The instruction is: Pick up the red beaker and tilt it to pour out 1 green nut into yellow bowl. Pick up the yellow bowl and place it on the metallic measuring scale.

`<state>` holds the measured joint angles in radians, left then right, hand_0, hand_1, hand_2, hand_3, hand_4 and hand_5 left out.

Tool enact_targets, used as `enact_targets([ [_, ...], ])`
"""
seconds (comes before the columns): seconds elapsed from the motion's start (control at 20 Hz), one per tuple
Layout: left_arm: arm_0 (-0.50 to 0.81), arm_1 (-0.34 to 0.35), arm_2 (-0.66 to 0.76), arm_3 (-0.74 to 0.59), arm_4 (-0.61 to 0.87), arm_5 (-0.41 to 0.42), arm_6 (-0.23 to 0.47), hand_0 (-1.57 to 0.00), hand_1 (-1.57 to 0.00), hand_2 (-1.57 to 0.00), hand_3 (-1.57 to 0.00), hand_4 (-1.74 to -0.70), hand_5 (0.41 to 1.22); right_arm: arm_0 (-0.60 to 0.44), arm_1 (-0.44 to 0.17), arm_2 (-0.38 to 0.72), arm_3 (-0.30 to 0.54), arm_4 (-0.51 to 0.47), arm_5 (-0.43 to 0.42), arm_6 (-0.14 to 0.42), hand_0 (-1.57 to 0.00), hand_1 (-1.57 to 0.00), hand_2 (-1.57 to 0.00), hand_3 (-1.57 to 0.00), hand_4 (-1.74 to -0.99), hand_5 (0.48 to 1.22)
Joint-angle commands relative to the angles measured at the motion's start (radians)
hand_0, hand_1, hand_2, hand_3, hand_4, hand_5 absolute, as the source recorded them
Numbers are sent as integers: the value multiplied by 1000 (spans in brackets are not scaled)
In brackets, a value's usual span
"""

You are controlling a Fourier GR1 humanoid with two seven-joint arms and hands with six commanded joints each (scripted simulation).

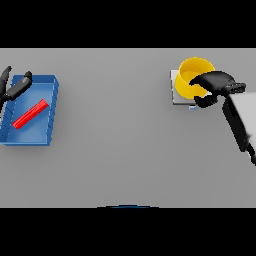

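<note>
Yellow bowl (pixel 192 76) already sits on the metallic measuring scale (pixel 176 90) with the right hand (pixel 212 85) curled round its rim, so only release seems left; the left hand (pixel 15 86) rests relaxed by the blue tray (pixel 50 107) holding the red beaker (pixel 30 114).

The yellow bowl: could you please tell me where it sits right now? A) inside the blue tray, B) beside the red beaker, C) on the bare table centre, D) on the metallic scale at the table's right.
D: the yellow bowl rests on the metallic scale, with the right hand at its rim.
</note>
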<state>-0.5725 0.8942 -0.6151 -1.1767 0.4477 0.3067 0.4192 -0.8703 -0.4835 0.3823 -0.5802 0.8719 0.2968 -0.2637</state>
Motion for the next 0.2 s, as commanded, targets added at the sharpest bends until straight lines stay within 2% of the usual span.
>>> enact_targets([
  [0.0,-3,-2,-3,-8,-5,7,-1,1,1,1,1,-722,697,-3,2,3,2,2,11,12,-77,-124,-202,-352,-1431,799],
  [0.15,7,24,-1,-27,-2,3,11,1,1,1,1,-720,693,-3,0,-3,-6,-7,32,22,-39,-63,-103,-272,-1410,759],
])
